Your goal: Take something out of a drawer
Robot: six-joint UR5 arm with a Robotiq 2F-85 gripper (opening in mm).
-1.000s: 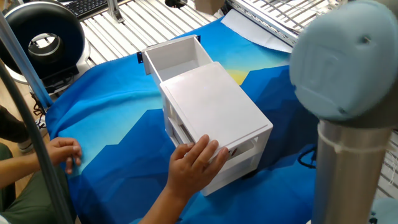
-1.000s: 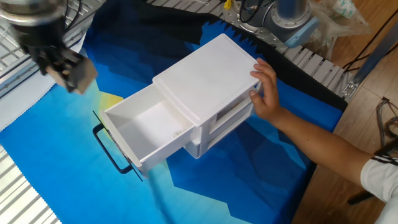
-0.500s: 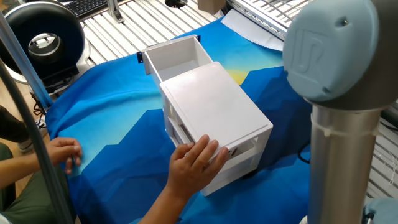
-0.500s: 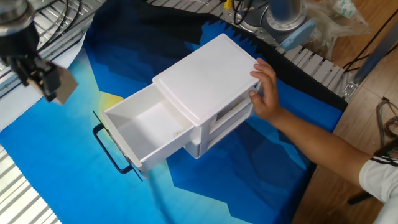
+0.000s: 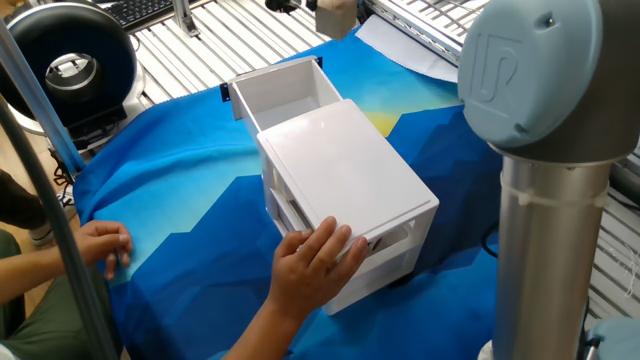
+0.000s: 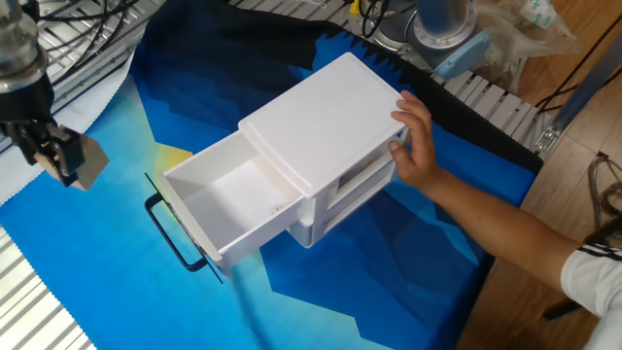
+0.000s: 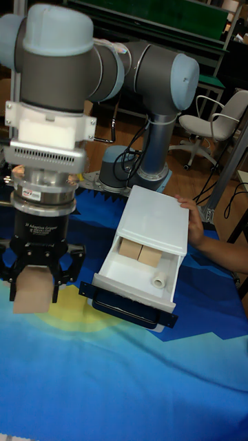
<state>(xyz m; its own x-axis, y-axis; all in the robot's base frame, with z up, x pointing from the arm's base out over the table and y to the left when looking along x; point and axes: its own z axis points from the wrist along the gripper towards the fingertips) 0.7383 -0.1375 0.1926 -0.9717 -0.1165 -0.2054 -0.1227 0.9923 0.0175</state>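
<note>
Blue-clothed table (image 6: 408, 282), white drawer unit (image 6: 330, 126)

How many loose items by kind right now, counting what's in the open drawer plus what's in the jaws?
Wooden cubes: 3. The held cube is in the gripper; the darker cube and the paler cube sit side by side at the back of the drawer.
Small white cylinders: 1, the white cylinder near the drawer's front.
Total: 4
</note>
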